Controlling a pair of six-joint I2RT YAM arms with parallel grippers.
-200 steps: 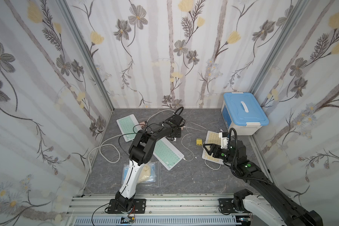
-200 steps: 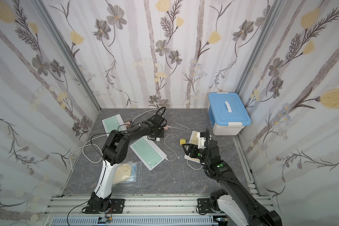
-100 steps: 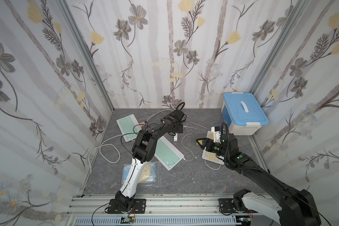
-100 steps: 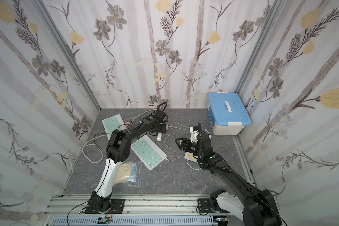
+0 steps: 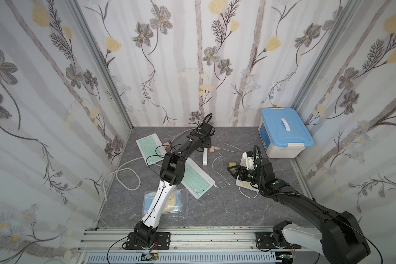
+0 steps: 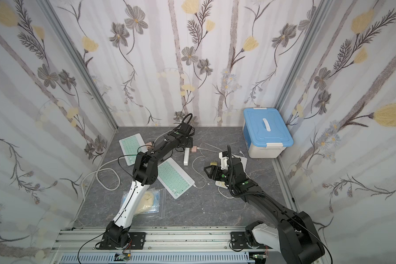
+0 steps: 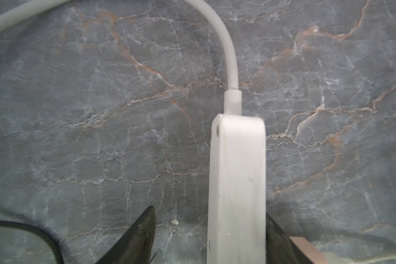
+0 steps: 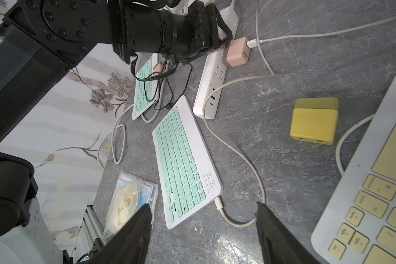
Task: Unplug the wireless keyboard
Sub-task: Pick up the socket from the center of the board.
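Matt grey marble-veined tabletop [image 7: 101, 114]. Smooth white plastic power strip [image 7: 237, 182], slight sheen. Matt white plastic keyboard [image 8: 183, 164], mint keys. Glossy clear film bag [image 8: 128, 201]. Smooth blue plastic box lid [image 5: 274, 132]. Ribbed bare-metal base rail [image 5: 204, 236].

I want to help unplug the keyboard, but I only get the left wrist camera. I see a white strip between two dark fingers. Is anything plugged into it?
Observer: Yes. A pink charger is plugged into the strip, with a white lead in it.
Operator: Where's the keyboard?
Observer: The nearer green keyboard lies close to the strip, with a white plug in its corner.
Operator: What's the other arm doing?
Observer: The right gripper is open and empty, beside a yellow keyboard.
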